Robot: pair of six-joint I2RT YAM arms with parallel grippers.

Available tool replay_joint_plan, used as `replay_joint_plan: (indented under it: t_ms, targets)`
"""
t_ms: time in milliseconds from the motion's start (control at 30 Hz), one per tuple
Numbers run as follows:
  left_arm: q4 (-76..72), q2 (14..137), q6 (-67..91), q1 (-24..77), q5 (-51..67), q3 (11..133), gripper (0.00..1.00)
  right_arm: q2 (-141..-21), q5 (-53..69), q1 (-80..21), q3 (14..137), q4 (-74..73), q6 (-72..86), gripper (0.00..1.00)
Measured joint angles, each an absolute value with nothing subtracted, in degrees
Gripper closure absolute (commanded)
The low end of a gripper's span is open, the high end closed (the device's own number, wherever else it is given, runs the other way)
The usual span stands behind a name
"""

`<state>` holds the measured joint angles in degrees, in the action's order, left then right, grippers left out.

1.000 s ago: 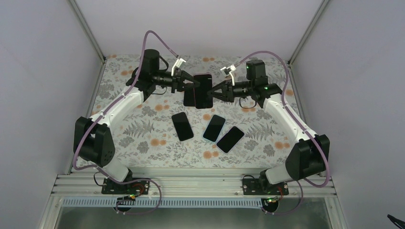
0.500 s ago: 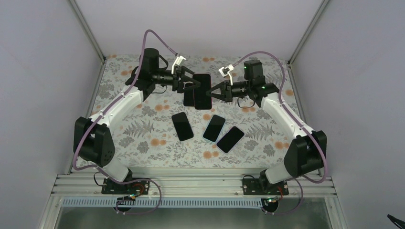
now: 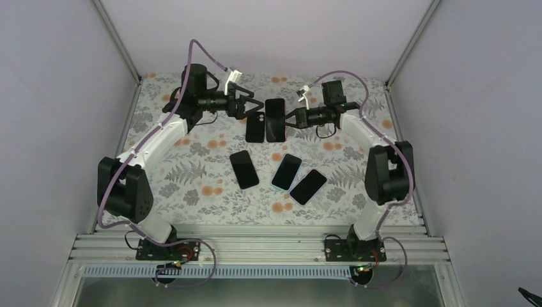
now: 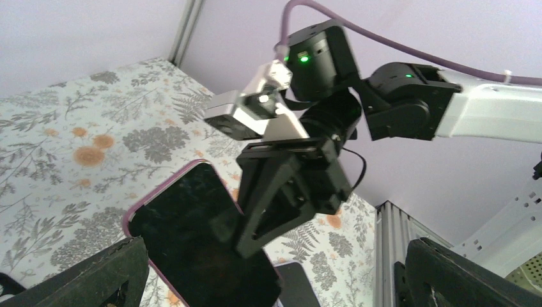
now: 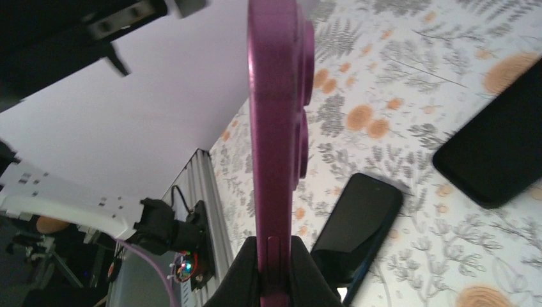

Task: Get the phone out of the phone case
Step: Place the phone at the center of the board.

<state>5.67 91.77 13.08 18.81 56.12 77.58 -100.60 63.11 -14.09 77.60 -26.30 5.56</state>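
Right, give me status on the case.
Left hand open, empty. Right hand shut on purple phone, held up, out of its case. Black slab beside it, near left hand. Nothing blocking.

Phone: dark screen, out of phone case, magenta rim showing round edges. Raised in air, far centre, screen tilted up-leftward.

A fixed camera high behind both arm bases looks down on the whole floral tabletop. The left wrist camera looks closely across at the right gripper and the pink-rimmed phone. The right wrist camera sits almost against that phone's edge; it shares the tabletop and the loose phones with the overhead view.
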Motion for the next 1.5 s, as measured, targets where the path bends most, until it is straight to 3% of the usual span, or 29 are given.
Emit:
replay_joint_plan:
  t_ms: [767,1500]
  targets:
    - [6.4,93.3,12.7,18.7,54.0,77.9,0.00,-130.7,62.9,-9.2,94.6,-32.6,6.1,0.96]
    - [6.5,95.8,13.1,18.7,54.0,78.2,0.00,-141.4,70.1,-7.8,101.9,-29.3,17.4,0.88]
